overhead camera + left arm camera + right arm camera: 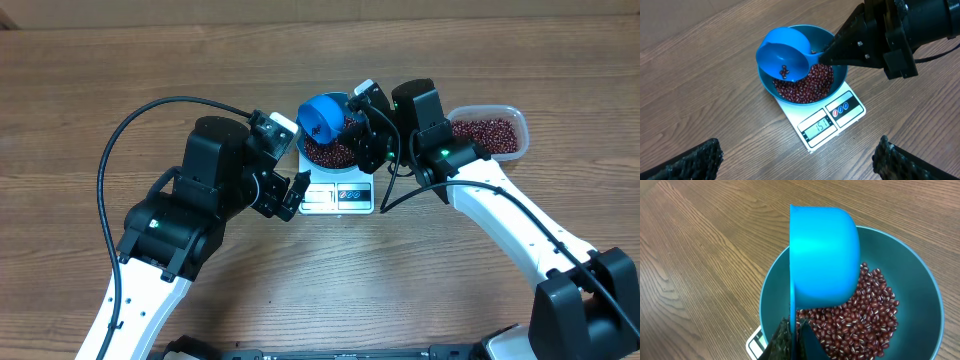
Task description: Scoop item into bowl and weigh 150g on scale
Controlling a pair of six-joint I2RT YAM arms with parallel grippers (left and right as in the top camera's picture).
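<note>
- Blue bowl (pixel 839 75) sits on the white kitchen scale (pixel 840 112), covering the scale's back part; the grey display and buttons stay visible at the front edge.
- Red-brown beans (pixel 810 87) form a loose pile in the bowl's bottom, directly above the scale.
- Right gripper (pixel 790 341) has its jaws closed on the handle of the small blue scoop (pixel 782 57).
- The scoop hangs above the scale, over the bowl, tipped on its side. Only a few beans cling inside it.
- Left gripper (pixel 288 195) has its jaws spread wide and holds nothing. It hovers just beside the scale on the robot's left, apart from the bowl.
- Clear plastic tub (pixel 512 118), with more beans in it, lies to the right of the scale, beyond the right gripper.
- The display digits are small; they appear to read 151.
- Judgement: scooping and pouring look essentially done, with the weight at or a hair over target.
- Left to do, as I judge it: confirm the reading, perhaps lift out a bean or two, then set the scoop away from the scale.
</note>
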